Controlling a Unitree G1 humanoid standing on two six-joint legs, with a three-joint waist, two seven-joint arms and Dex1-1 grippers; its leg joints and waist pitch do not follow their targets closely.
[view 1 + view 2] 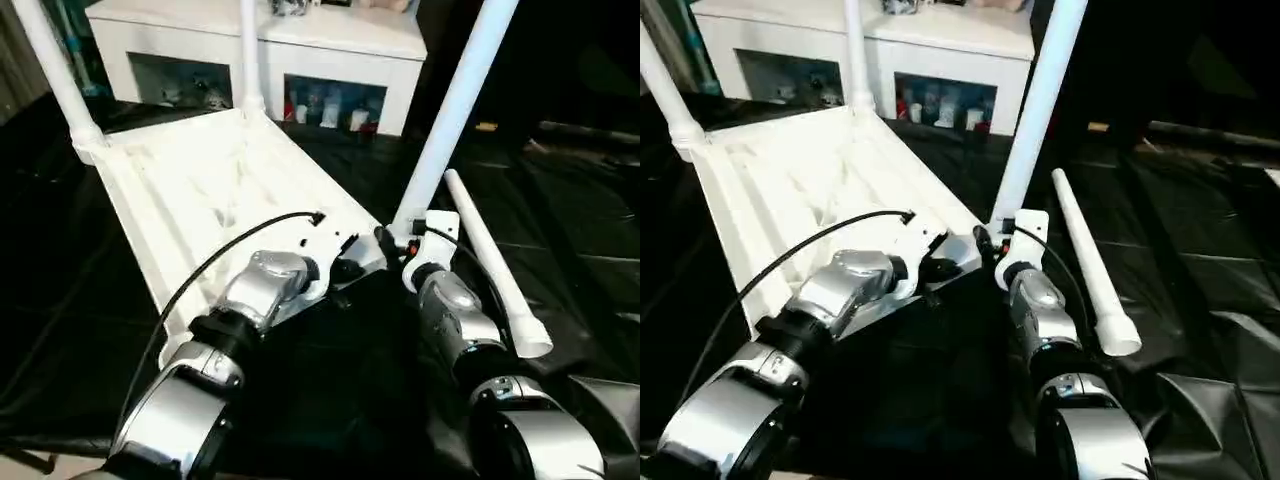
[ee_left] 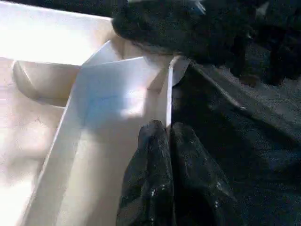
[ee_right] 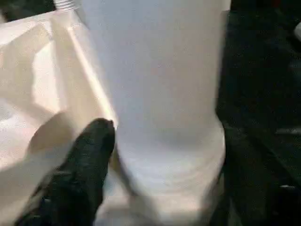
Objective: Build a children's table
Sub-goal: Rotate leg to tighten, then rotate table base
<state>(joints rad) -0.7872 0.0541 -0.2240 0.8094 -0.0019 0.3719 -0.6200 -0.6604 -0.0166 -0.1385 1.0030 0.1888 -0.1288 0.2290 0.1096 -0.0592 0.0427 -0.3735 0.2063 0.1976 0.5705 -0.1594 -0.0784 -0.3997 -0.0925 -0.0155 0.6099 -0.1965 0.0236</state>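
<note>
Children's table (image 1: 210,190) lies upside down on the black cover (image 1: 560,230), ribbed underside up, so legs can go into its corner sockets; 3 stand fitted, 1 loose leg (image 1: 495,265) lies at the right. Left gripper (image 2: 167,136), fingers together, presses the near rim, probably to steady it. Right gripper (image 3: 155,160) has its fingers apart around the near-right leg's (image 1: 455,110) base.

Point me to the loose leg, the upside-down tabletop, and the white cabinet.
loose leg (image 1: 490,268), left eye view, middle of the tube lying on the black cover.
tabletop (image 1: 215,190), left eye view, ribbed underside.
white cabinet (image 1: 330,62), left eye view, front face under its top.
</note>
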